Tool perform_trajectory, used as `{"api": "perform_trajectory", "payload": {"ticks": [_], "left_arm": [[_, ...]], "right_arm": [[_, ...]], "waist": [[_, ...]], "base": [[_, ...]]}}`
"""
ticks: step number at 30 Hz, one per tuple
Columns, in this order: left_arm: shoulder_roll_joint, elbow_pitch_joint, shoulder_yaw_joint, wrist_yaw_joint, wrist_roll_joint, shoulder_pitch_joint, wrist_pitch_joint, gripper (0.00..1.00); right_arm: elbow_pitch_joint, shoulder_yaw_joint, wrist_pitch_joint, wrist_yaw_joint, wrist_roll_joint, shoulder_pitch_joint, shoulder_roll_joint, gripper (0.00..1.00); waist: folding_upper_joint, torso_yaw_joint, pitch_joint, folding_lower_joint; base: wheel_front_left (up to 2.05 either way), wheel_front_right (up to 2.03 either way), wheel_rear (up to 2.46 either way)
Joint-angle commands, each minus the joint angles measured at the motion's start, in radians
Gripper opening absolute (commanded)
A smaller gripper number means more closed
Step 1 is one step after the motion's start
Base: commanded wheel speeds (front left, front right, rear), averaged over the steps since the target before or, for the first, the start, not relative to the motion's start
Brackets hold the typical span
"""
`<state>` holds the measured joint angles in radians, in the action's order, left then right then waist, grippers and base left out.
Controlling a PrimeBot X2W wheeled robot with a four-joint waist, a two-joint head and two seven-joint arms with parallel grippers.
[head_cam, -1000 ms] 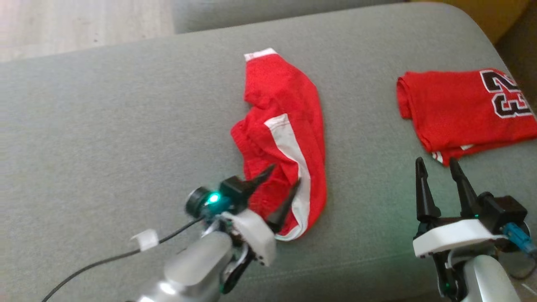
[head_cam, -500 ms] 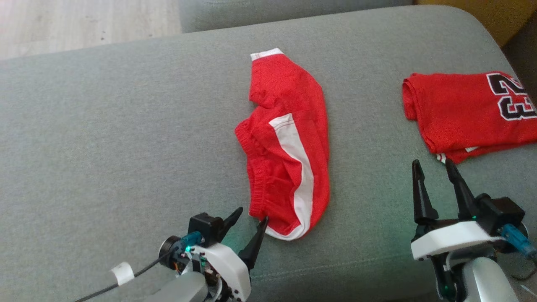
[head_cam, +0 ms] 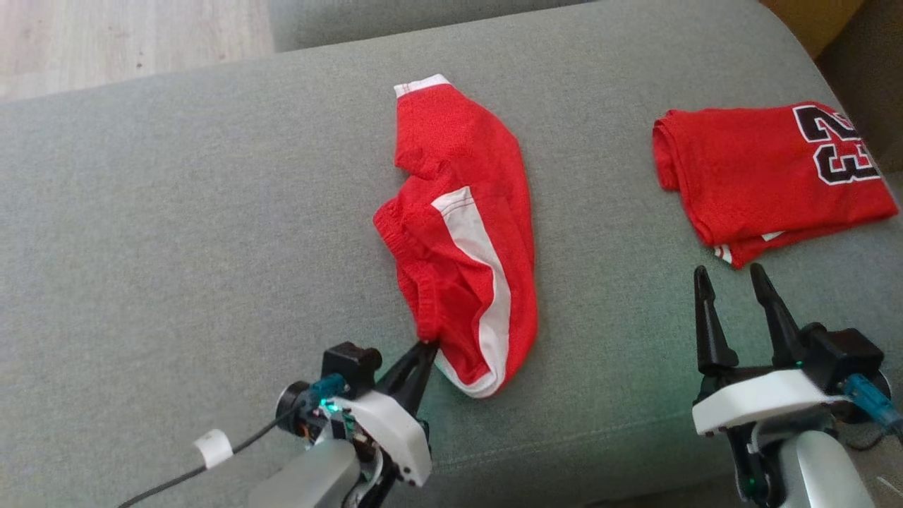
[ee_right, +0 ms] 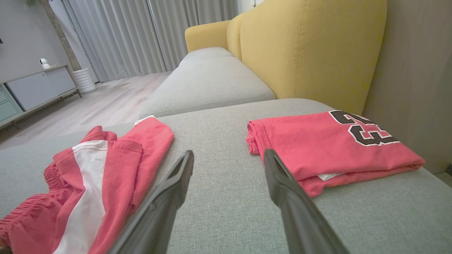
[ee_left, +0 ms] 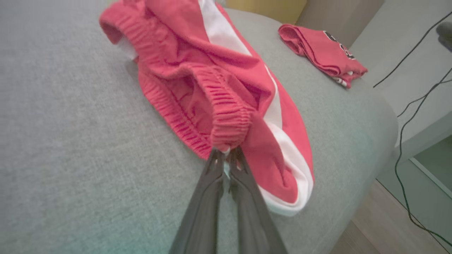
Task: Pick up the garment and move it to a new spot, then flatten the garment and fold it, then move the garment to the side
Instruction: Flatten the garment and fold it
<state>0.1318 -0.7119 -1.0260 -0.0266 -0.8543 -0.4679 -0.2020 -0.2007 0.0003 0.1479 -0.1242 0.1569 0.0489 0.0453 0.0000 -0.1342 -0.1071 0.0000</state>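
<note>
Change from half a second ago: the left hand [head_cam: 425, 347], whose two dark fingers then stood spread at the near edge of the garment, is now clenched, its tips pinched on the near corner of the red shorts [head_cam: 458, 240]. The left wrist view shows the ribbed, gathered elastic waistband bunched right at the closed tips; the fold hides how much cloth lies between them. The shorts are in the middle of the grey woven sofa cushion [head_cam: 176, 212], crumpled into a long narrow shape running away from the robot. They have a soft knit surface, a broad white side stripe and a white hem at the far end. To their right, the right hand [head_cam: 728, 271] hovers low over bare cushion as before, its fingers spread and grasping nothing. Beyond it, at the far right, lies a folded red jersey [head_cam: 748, 169], a flat rectangle with black, white-edged numerals, well apart from the shorts. Both forearms are cut off by the bottom edge.
</note>
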Motion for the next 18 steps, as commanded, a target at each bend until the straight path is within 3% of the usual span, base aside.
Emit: {"api": "perform_trajectory", "payload": {"ticks": [1, 8, 13, 14, 18], "left_arm": [[0.013, 0.006, 0.051, 0.009, -0.004, -0.054, -0.025, 0.00], [0.099, 0.016, 0.154, 0.077, 0.001, -0.065, -0.055, 0.00], [0.173, 0.056, 0.253, 0.163, 0.001, -0.031, -0.059, 0.00], [0.173, 0.056, 0.253, 0.163, 0.001, -0.031, -0.059, 0.00], [0.206, 0.097, 0.319, 0.238, 0.015, 0.021, -0.059, 0.00]], "right_arm": [[0.034, 0.022, 0.001, -0.007, -0.007, 0.021, 0.005, 1.00], [0.032, 0.014, 0.003, -0.007, -0.004, -0.001, 0.005, 1.00], [0.032, 0.012, 0.004, -0.007, -0.002, -0.009, 0.005, 1.00], [0.032, 0.012, 0.004, -0.007, -0.002, -0.009, 0.005, 1.00], [0.031, 0.014, 0.004, -0.007, -0.001, -0.011, 0.005, 1.00]], "waist": [[0.0000, 0.007, 0.010, 0.0000], [0.0000, 0.042, 0.042, 0.0000], [0.0000, 0.065, 0.054, 0.0000], [0.0000, 0.065, 0.054, 0.0000], [0.0000, 0.077, 0.056, 0.0000]], "base": [[0.00, 0.00, 0.00], [0.00, 0.00, 0.00], [0.00, 0.00, 0.00], [0.00, 0.00, 0.00], [0.00, 0.00, 0.00]]}}
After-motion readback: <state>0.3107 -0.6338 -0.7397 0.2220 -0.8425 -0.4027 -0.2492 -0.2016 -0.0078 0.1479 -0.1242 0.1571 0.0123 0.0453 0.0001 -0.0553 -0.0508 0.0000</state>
